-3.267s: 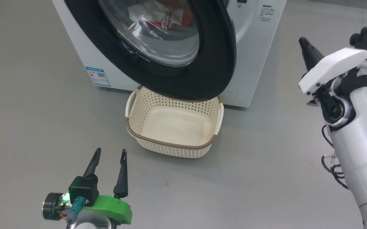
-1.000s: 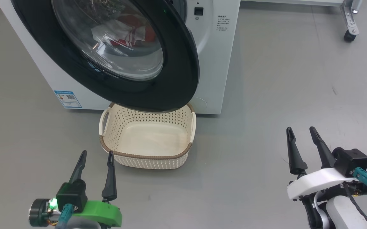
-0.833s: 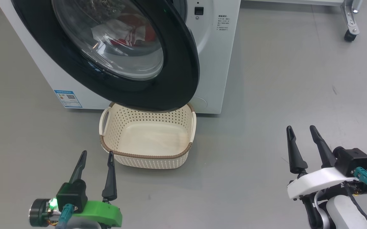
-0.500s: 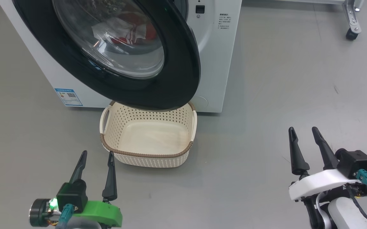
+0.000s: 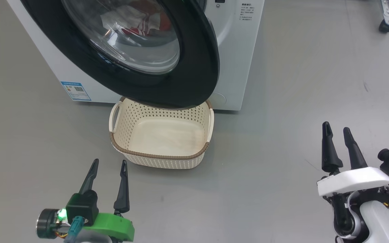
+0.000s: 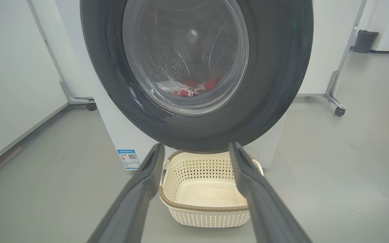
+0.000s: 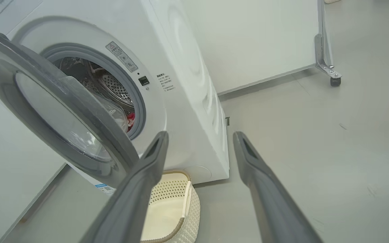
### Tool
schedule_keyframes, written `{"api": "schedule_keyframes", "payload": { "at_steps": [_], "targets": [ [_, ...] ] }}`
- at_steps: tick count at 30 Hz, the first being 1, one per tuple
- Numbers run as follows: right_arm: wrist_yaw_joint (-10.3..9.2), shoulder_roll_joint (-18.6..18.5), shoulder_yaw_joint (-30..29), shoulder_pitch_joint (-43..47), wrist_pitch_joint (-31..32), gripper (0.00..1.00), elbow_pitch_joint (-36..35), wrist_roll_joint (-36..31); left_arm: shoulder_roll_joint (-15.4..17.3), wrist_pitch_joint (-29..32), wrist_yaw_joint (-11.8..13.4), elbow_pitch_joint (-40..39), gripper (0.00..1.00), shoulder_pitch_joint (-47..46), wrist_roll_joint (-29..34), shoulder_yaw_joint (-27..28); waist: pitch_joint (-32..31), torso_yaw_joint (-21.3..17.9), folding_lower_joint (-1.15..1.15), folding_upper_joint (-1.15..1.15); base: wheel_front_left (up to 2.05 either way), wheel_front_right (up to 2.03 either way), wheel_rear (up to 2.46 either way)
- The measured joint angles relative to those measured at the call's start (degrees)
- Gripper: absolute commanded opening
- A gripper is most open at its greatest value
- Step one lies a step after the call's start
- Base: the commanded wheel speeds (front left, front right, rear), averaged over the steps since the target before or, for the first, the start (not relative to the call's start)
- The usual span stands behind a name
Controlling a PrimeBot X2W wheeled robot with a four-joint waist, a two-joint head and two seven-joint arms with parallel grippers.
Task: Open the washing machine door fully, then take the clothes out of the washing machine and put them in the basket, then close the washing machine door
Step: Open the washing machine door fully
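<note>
Left gripper [image 5: 110, 161] hangs parted just short of the basket [image 5: 154, 156] rim.

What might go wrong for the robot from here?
1. The door is only partly open and hangs over the basket; reaching past it for the clothes may knock it.
2. Clothes pulled out now might snag on the door or drop beside the basket.
3. The left claw and right claw are open and off the door, so it might swing freely.
</note>
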Motion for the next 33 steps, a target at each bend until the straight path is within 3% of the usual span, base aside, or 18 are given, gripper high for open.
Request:
{"api": "schedule_keyframes", "payload": {
  "at_steps": [2, 5, 13, 33],
  "targets": [
    [0.88, 2.4, -2.1, -0.4, 1.6, 1.00, -0.2, 6.2, 0.0, 0.0, 0.0, 0.0, 1.00, -0.2, 0.0, -0.3, 0.7, 0.4, 0.00, 0.00, 0.00, 0.00, 0.00],
    [1.29, 3.6, -3.2, -1.0, 3.0, 1.00, -0.3, 9.7, 0.0, 0.0, 0.0, -0.1, 1.00, -0.2, 0.0, -0.5, 1.2, 0.7, 0.00, 0.00, 0.00, 0.00, 0.00],
    [2.24, 3.8, -7.0, -8.9, 10.0, 1.00, -0.9, 19.1, 0.0, 0.0, 0.0, -0.4, 1.00, -2.0, 0.0, -2.2, 4.1, 2.2, 0.00, 0.00, 0.00, 0.00, 0.00],
    [0.16, 0.2, -8.4, -28.1, 22.0, 1.00, 3.3, 24.7, 0.0, 0.0, 0.0, -0.5, 1.00, -6.6, -1.3, -6.0, 10.4, 7.9, 0.00, 0.00, 0.00, 0.00, 0.00]
  ]
}}
